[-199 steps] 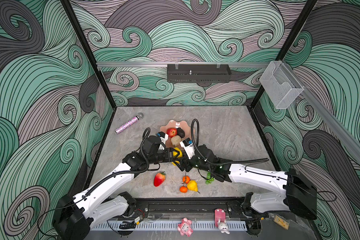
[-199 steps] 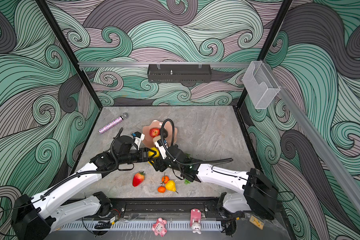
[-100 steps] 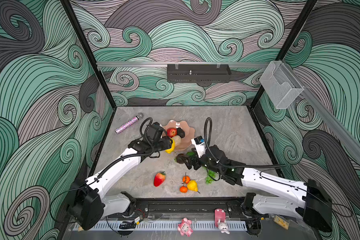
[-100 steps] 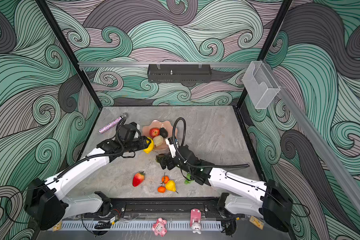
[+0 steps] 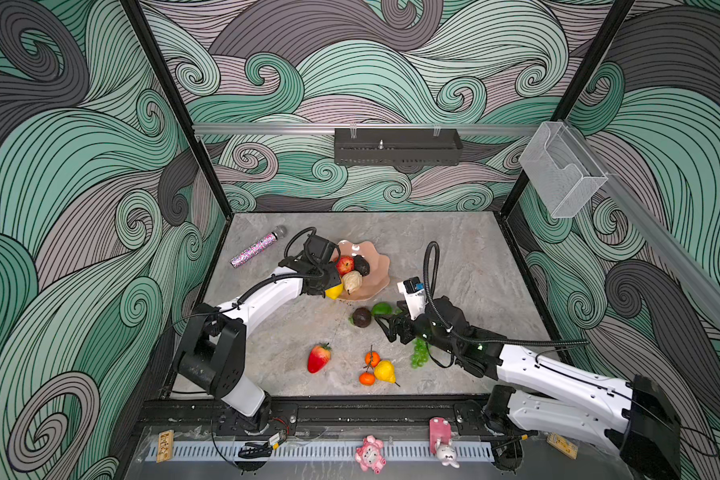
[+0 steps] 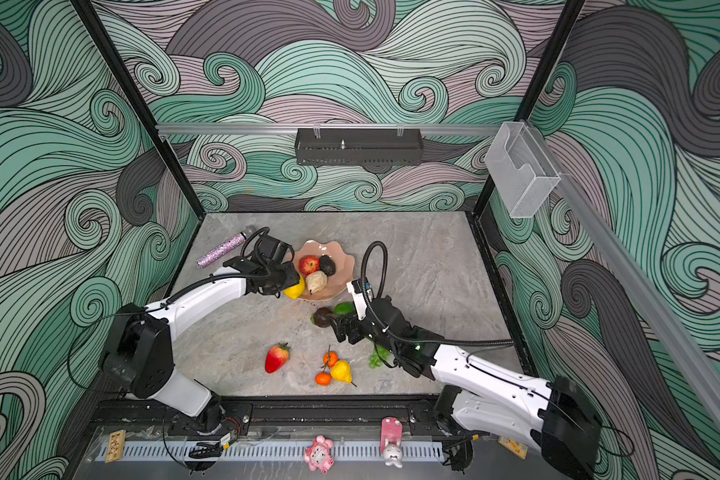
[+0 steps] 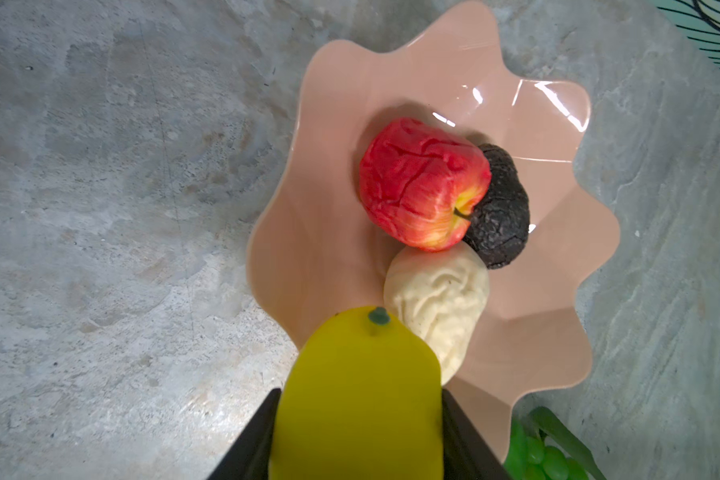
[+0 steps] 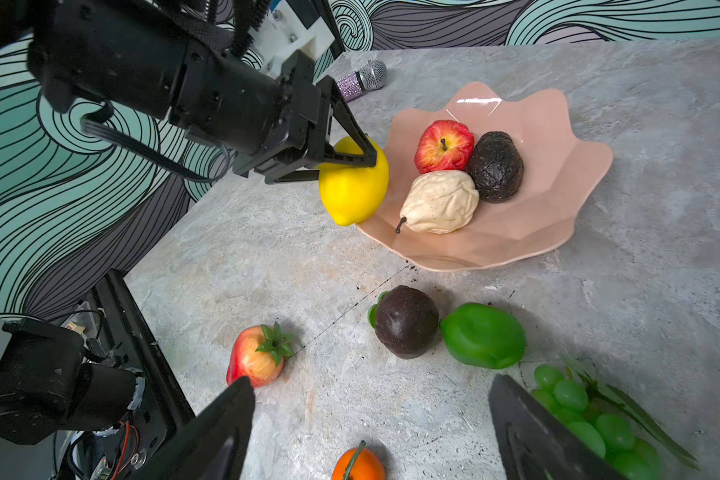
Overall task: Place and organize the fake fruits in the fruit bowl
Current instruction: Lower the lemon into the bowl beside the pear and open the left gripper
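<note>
The salmon-pink fruit bowl [image 5: 377, 266] [image 6: 344, 255] holds a red apple [image 7: 420, 187], a dark avocado [image 7: 501, 216] and a cream pear [image 7: 437, 299]. My left gripper [image 5: 331, 289] [image 7: 360, 395] is shut on a yellow lemon [image 8: 352, 191] at the bowl's near-left rim [image 7: 267, 266]. My right gripper [image 5: 385, 328] [image 8: 371, 386] hangs open and empty over the table. Just beyond it lie a dark purple fruit and a lime [image 8: 483, 336]. A strawberry [image 5: 319, 357], two tangerines [image 5: 372, 358], a yellow pear [image 5: 385, 371] and green grapes [image 5: 420, 353] lie nearer the front.
A glittery pink microphone [image 5: 258, 249] lies at the back left of the table. A clear plastic box [image 5: 562, 174] hangs on the right wall and a black tray [image 5: 398, 146] on the back wall. The left arm [image 5: 262, 299] stretches across the table's left side.
Both grippers were together at the lemon a second ago. The left has since carried it back to the bowl's rim. The right has drawn away toward the front right and opened wider.
</note>
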Motion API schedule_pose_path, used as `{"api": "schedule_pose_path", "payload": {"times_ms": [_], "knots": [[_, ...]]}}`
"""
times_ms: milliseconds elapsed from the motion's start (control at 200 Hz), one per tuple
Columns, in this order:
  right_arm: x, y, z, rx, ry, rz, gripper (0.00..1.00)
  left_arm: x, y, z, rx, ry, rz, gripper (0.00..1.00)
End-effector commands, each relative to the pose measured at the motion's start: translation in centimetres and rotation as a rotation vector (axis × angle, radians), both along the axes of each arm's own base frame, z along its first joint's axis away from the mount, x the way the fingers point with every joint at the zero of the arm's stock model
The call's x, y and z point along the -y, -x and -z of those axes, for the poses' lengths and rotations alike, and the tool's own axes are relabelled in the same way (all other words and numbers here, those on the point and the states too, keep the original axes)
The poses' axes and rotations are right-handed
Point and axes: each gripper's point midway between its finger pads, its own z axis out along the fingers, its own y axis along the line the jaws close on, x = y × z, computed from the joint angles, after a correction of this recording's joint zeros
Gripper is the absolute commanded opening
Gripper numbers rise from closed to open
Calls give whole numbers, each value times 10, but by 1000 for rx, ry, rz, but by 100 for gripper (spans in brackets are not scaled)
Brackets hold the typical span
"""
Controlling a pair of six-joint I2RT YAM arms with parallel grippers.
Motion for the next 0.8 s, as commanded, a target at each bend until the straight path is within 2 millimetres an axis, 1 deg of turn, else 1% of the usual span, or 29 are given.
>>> {"api": "schedule_pose_path", "payload": {"times_ms": [0, 95, 230, 390, 615, 740, 796], "knots": [[7, 2, 5, -15, -1, 13, 89, -3, -10, -4, -20, 13, -43, 48], [9, 4, 8, -22, -5, 13, 89, -4, -15, 5, -37, 13, -58, 48], [13, 5, 9, -24, -5, 18, 89, -5, -21, 12, -52, -2, -72, 48], [16, 5, 12, -26, -2, 23, 89, -7, -25, 21, -75, -21, -80, 51], [18, 5, 12, -27, -2, 27, 89, -2, -28, 27, -92, -17, -66, 57], [19, 4, 12, -27, -2, 31, 89, -1, -29, 25, -91, -9, -59, 62], [19, 3, 13, -29, 0, 32, 89, 1, -29, 25, -91, -5, -53, 66]]}}
